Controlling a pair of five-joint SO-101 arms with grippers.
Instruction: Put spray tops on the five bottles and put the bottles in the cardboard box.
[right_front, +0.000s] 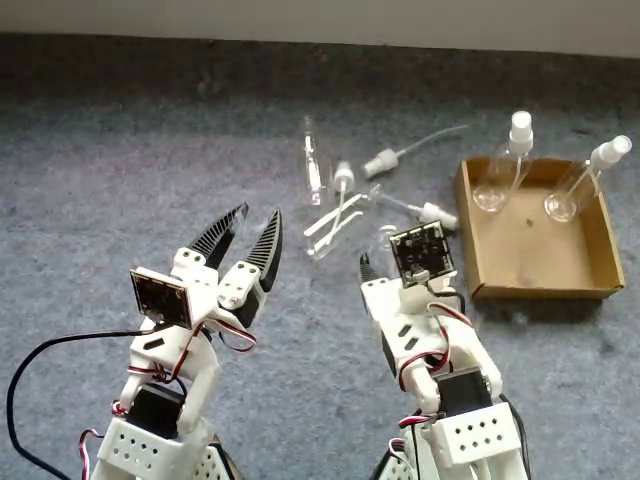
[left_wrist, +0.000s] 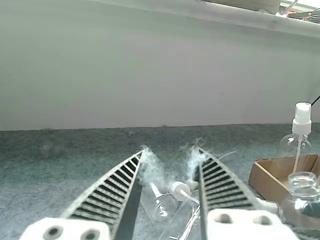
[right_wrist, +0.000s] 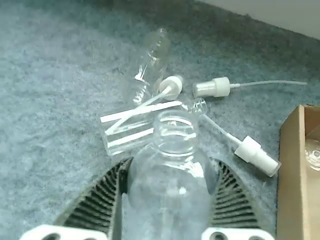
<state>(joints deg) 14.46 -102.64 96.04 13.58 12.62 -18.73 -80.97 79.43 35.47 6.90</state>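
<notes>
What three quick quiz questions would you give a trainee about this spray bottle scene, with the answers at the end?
1. Multiple choice: how many capped bottles stand in the cardboard box? A one, B two, C four.
2. True or false: the clear bottle in the right gripper has an open, uncapped neck.
3. Fill in the blank: the left gripper is empty and its jaws are ____.

Key: 1 B; 2 true; 3 open.
</notes>
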